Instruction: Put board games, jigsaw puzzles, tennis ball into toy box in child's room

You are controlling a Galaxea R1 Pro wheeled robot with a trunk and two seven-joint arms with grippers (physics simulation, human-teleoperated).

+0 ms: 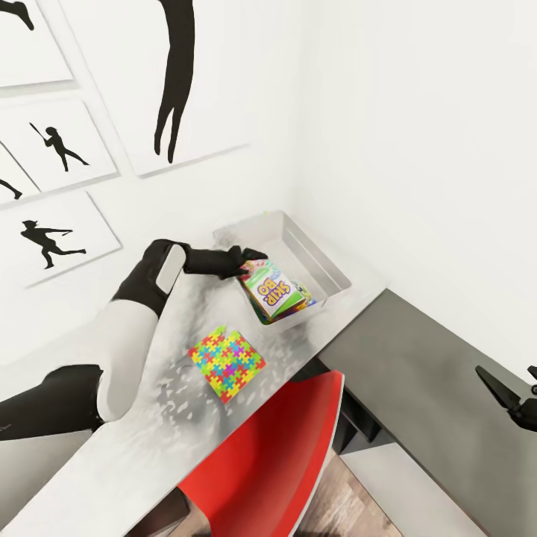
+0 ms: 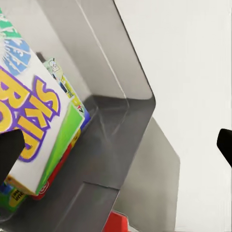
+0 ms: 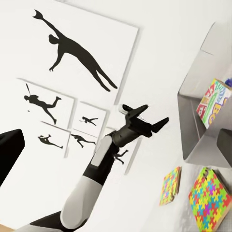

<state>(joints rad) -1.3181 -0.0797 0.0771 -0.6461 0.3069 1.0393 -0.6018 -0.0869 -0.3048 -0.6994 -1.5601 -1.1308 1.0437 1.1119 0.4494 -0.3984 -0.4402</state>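
Fingers (image 1: 250, 257) looked parted beside the game (image 1: 274, 292) resting in the box (image 1: 328, 267); I judged lifting straight clear best.

White wall panels (image 1: 71, 142) with black silhouettes of athletes (one swings a bat) hang on the wall; a red chair (image 1: 276, 455) stands below; a dark-grey cabinet (image 1: 418, 373) sits beside it.

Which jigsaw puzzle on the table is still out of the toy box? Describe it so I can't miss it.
On the pale table, look between the red chair and the grey toy box. The jigsaw puzzle lies flat there, a multicoloured sheet of interlocked pieces, unlike the boxed board games leaning in the bin.
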